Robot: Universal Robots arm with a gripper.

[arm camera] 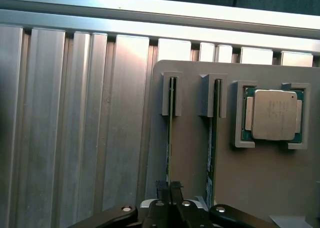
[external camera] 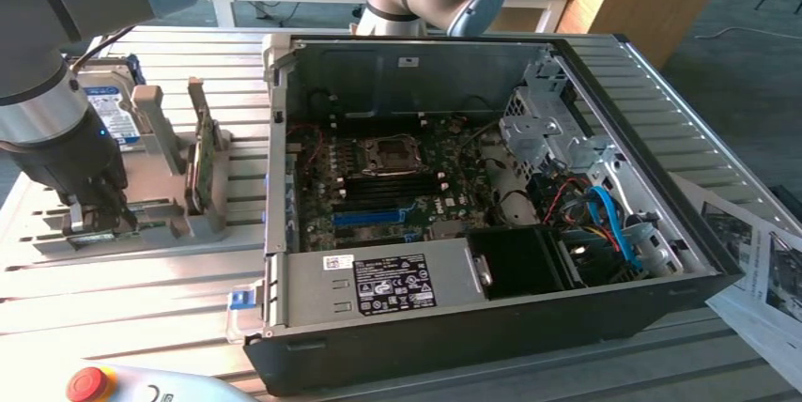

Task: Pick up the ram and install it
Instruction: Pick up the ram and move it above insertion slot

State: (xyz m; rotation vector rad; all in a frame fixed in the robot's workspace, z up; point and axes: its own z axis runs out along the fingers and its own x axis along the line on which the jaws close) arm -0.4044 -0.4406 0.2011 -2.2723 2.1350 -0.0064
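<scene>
- Closest to the wrist camera, the gripper (arm camera: 169, 190) is clenched on the thin upper edge of the ram (arm camera: 170, 123), with its black fingers (arm camera: 161, 189) pressed against either face.
- The ram stands on edge in a grey holder (arm camera: 190, 158), its far end seated in a bracket.
- A second stick (arm camera: 212, 138) stands parallel, just beside it.
- A processor (arm camera: 274, 114) lies flat in corner brackets on the same holder.
- The holder rests on a ribbed aluminium table (arm camera: 75, 118).
- Towards the exterior view's right, the open computer case (external camera: 501, 336) exposes its motherboard (external camera: 376, 177), well apart from the gripper.
</scene>
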